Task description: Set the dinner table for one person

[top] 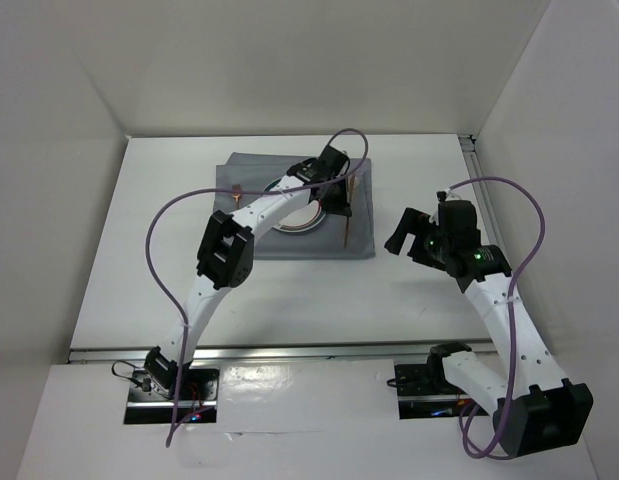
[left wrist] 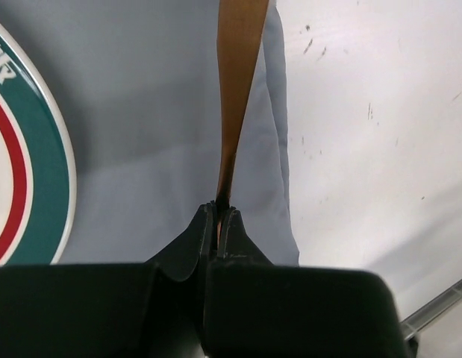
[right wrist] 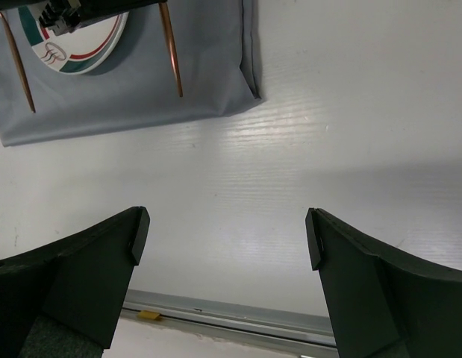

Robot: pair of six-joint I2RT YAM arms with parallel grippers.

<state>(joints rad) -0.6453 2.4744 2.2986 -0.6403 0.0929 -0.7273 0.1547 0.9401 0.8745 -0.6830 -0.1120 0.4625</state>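
The dinner table (top: 319,300) is the white surface filling the middle of the top view. A grey cloth (top: 259,240) lies at its upper centre as a place mat, and a plate (top: 299,218) with a teal and red rim sits on the cloth.

We see the left gripper (left wrist: 219,212) closed tight on the thin middle part of a copper-coloured utensil (left wrist: 238,74). The utensil runs from the jaws to the top of the left wrist view. It passes over the strip of cloth between the plate rim at far left and the cloth's edge at centre right. We judge that the piece is pinched partway along its length so that it can be laid parallel to the plate, beside it and inside the cloth's border. We cannot tell whether it touches the cloth, nor which kind of cutlery it is.

In the upper left of the right wrist view, a second copper utensil (right wrist: 14,63) lies on the cloth on the other side of the plate, apart from it. From this we read the setting as well advanced.

The right gripper (right wrist: 227,231) hangs over bare table at centre right of the top view, well apart from the cloth. Its jaws are spread wide and hold nothing. It is probably parked there so as not to cross the working arm.
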